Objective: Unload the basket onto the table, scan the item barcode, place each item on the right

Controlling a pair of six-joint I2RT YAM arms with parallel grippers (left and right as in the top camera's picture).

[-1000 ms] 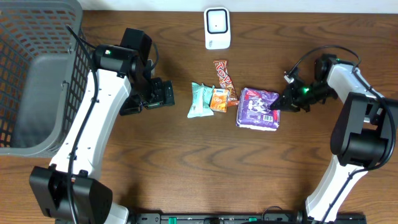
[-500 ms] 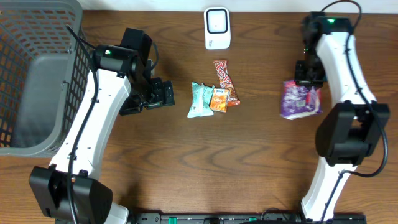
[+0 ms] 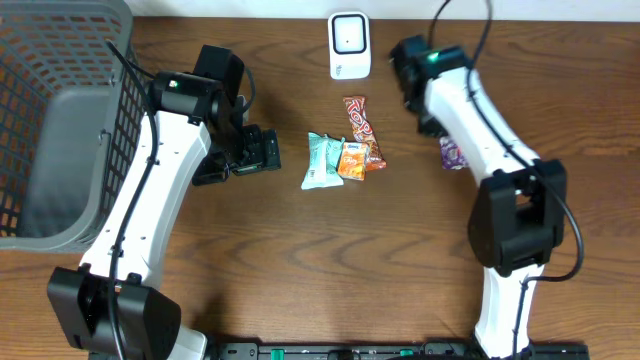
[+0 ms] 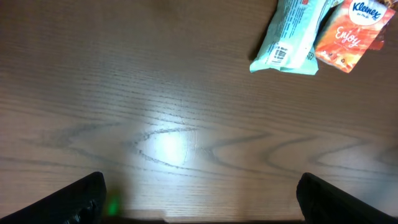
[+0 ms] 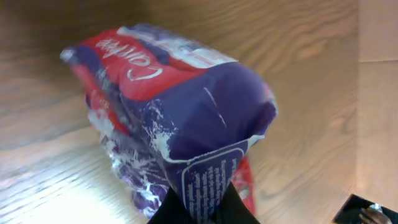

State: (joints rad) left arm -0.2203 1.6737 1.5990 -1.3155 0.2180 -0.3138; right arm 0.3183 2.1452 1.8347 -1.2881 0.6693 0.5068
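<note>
My right gripper (image 5: 202,208) is shut on a fold of the purple and red packet (image 5: 186,118), which hangs over the table in the right wrist view. From overhead only a corner of that packet (image 3: 452,153) shows past the right arm, to the right of the white scanner (image 3: 349,45) at the table's back edge. The right gripper itself is hidden under its arm there. My left gripper (image 3: 265,152) stands open and empty, left of the loose packets; its dark fingertips (image 4: 81,199) sit wide apart over bare wood.
A teal packet (image 3: 321,160), an orange Kleenex packet (image 3: 352,160) and a candy bar (image 3: 360,122) lie mid-table. A grey mesh basket (image 3: 60,130) fills the far left. The right arm's wrist (image 3: 430,62) reaches close to the scanner.
The right arm lifted the purple packet from mid-table, carried it right, then swung back and leftward toward the scanner. The left arm has not moved.
</note>
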